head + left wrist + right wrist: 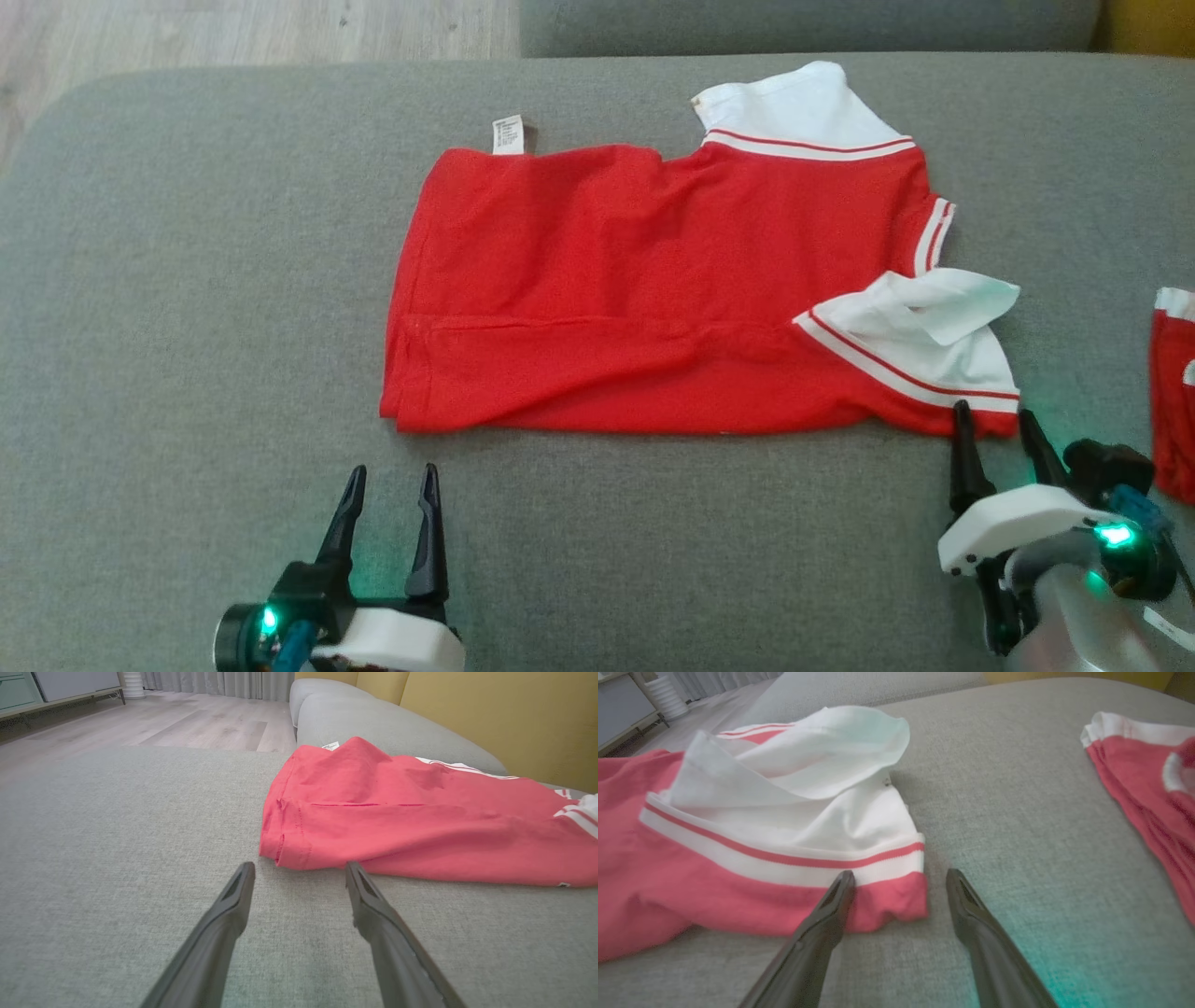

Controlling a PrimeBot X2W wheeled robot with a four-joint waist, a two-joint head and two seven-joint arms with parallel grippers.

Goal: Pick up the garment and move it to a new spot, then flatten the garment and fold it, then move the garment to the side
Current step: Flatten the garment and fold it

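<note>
Both arms are down low in front of the sofa (187, 327), on the near side of the shirt (653, 289). The left gripper (394, 469) sits by the shirt's near hem corner. Its two dark fingers point at that corner and stand wide apart with nothing between them, the tips just short of the red cloth. The right gripper (992, 411) is at the shirt's other near corner, where the red edge meets the white striped band. It is spread just as wide and holds nothing. It straddles the corner: one finger (831, 905) lies over the red edge, and the other rests past the shirt on bare grey fabric (whether the first presses the cloth, I cannot tell). A green lamp glows on each wrist, and the right one throws a green tint on the sofa beside the shirt.

The shirt lies spread fairly flat on the grey seat. Its hem is toward the left arm's side, and its white parts, each trimmed with a thin red stripe, are toward the right arm's side. A loose white flap (943, 299) is folded over the near white part.

A small white tag (509, 135) sticks out from the shirt's far edge near the hem. Its print is too small to read.

A second red-and-white cloth (1174, 401) lies beyond the shirt's white end, well apart from it.
</note>
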